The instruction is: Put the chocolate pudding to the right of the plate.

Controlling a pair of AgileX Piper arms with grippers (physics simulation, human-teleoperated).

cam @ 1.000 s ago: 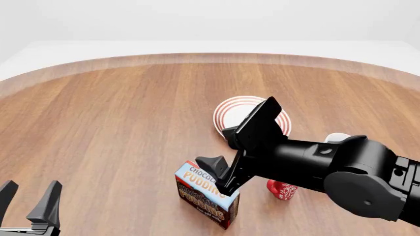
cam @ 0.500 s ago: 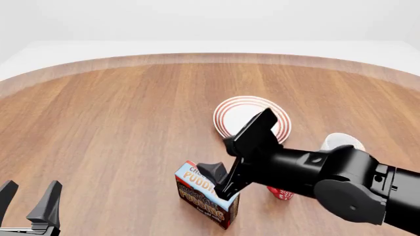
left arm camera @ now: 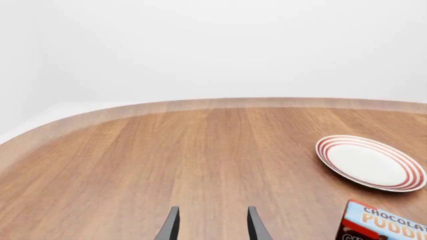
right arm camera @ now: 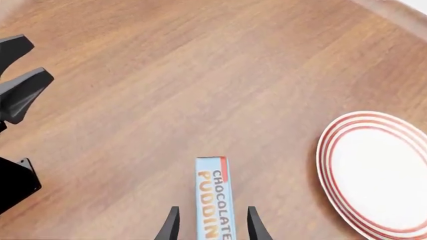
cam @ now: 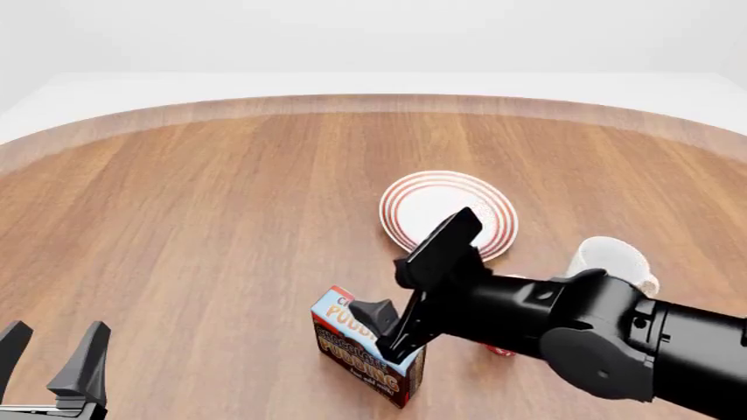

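The chocolate pudding (cam: pixel 362 357) carton stands on edge near the table's front, its light-blue lettered face up. My right gripper (cam: pixel 387 332) is low over it, open, one finger on each side of the carton (right arm camera: pixel 213 200) with a gap on both sides. Beyond it lies the plate (cam: pixel 438 206), white with red rings, and the right wrist view catches the plate (right arm camera: pixel 380 170) too. My left gripper (cam: pixel 52 366) is open at the front left corner, holding nothing. From the left wrist, the plate (left arm camera: pixel 370 162) and a corner of the carton (left arm camera: pixel 383 225) show off to one side.
A white mug (cam: pixel 610 261) stands right of the plate, near my right arm. A red object (cam: pixel 499 351) is almost wholly hidden under that arm. The left gripper (right arm camera: pixel 20 90) appears at the edge of the right wrist view.
My right arm has dropped and drawn back toward the carton, uncovering the plate and the white mug and hiding most of the red object. The left gripper has not moved.
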